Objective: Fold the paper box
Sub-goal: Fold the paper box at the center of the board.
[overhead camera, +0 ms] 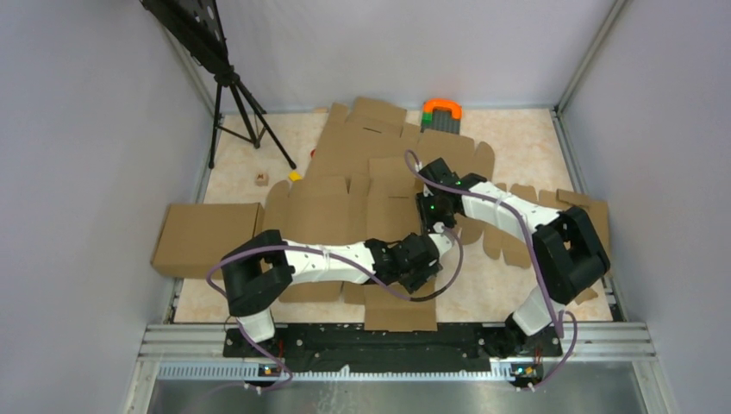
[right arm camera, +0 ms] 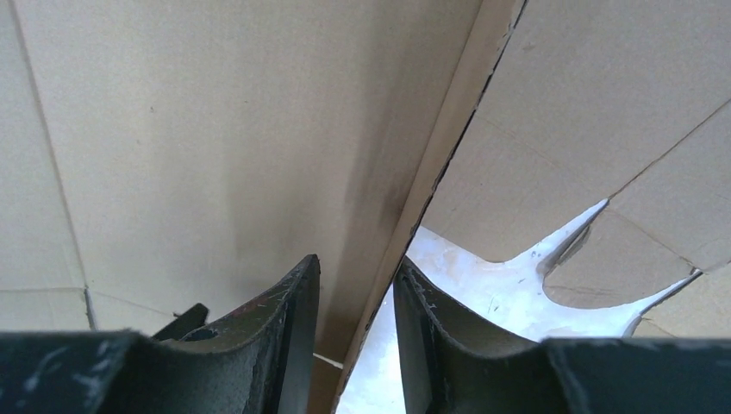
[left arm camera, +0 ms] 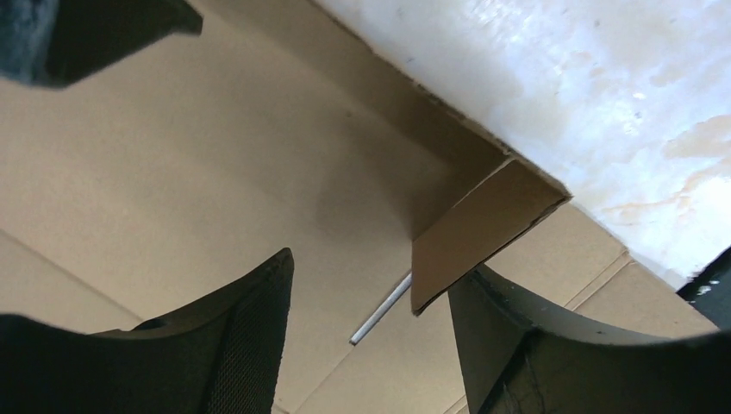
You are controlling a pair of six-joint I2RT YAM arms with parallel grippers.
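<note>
The paper box lies flat in the middle of the table as a large brown die-cut sheet. One panel reaches the near edge. My left gripper hovers low over its right part. In the left wrist view it is open, with a small raised tab just inside the right finger. My right gripper points down at the sheet's right edge. In the right wrist view its jaws stand narrowly apart. They straddle a raised cardboard edge that touches only the right finger.
A second die-cut sheet lies at the back and a third under the right arm. A plain cardboard slab sits at the left. An orange and green object, a tripod and a small wooden cube stand at the back.
</note>
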